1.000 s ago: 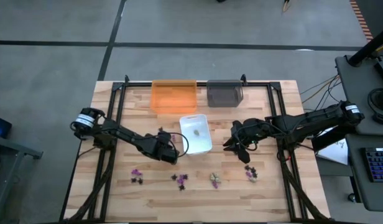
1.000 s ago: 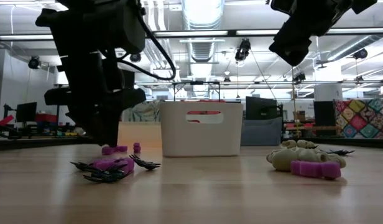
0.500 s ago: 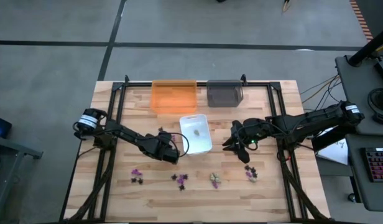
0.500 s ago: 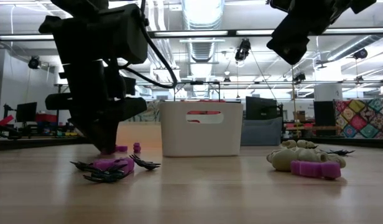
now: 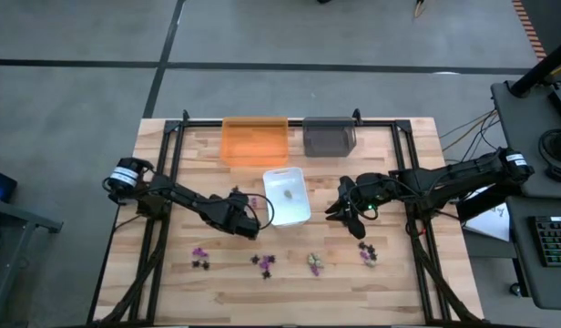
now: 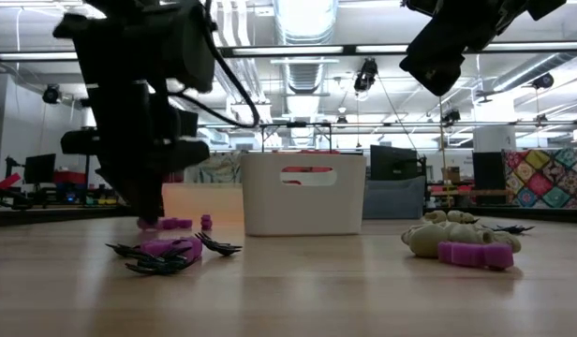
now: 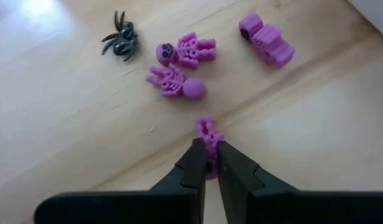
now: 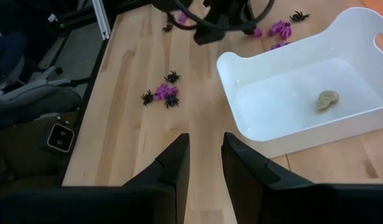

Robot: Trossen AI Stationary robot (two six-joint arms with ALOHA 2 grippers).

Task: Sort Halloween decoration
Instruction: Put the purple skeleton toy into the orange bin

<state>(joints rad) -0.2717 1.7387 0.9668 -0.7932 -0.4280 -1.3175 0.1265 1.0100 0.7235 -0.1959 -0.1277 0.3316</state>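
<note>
My left claw (image 7: 206, 163) is pinched shut on a purple skeleton (image 7: 207, 134) at the counter (image 7: 67, 130); two more purple skeletons (image 7: 177, 81) lie just ahead of it. Right claw (image 8: 204, 163) hovers, fingers apart, empty. No readable writing.

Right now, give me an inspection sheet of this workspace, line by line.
Surface: wooden table, black frame rails.
Job's things: purple skeletons and a black spider near the left gripper; more small pieces along the near edge; one beige piece in the white tray.
Clutter: orange tray and grey tray, contents not visible.
Grippers: left gripper shut on a purple piece; right gripper raised beside the white tray, holding nothing.
Cables: black cable at the left wrist.
Surroundings: grey floor, desk with keyboard.
</note>
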